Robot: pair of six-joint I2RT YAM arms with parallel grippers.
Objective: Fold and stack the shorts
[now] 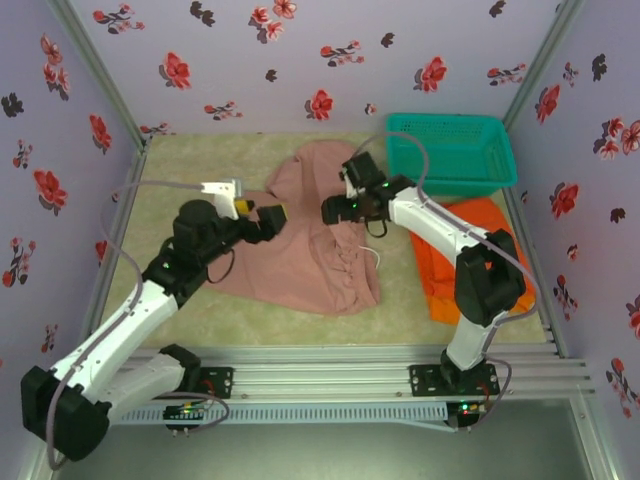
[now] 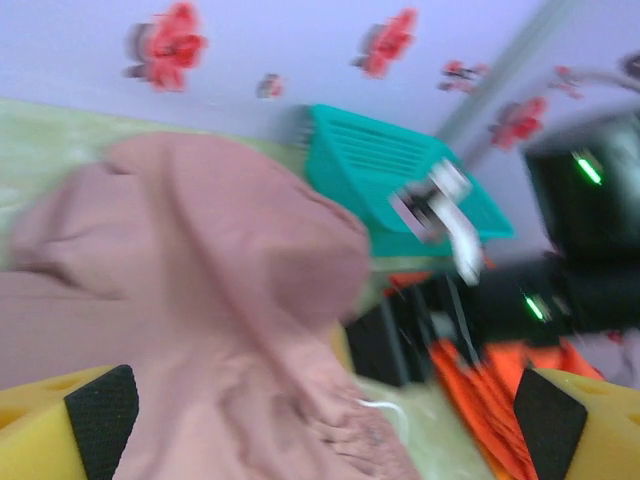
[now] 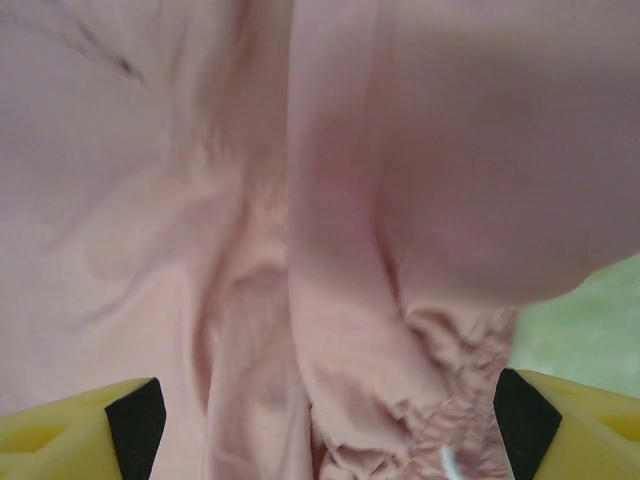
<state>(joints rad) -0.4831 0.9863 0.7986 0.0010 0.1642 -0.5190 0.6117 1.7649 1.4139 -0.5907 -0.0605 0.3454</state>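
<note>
The pink shorts (image 1: 310, 250) lay bunched on the tabletop (image 1: 200, 310) between the two sets of jaws, their left edge under the left arm and their upper part under the right jaws. Both sets stood wide apart, released and gripping nothing, with pink cloth spread between the right pads (image 3: 135, 420). Orange shorts (image 1: 455, 265) lay to the right, behind the right jaws.
</note>
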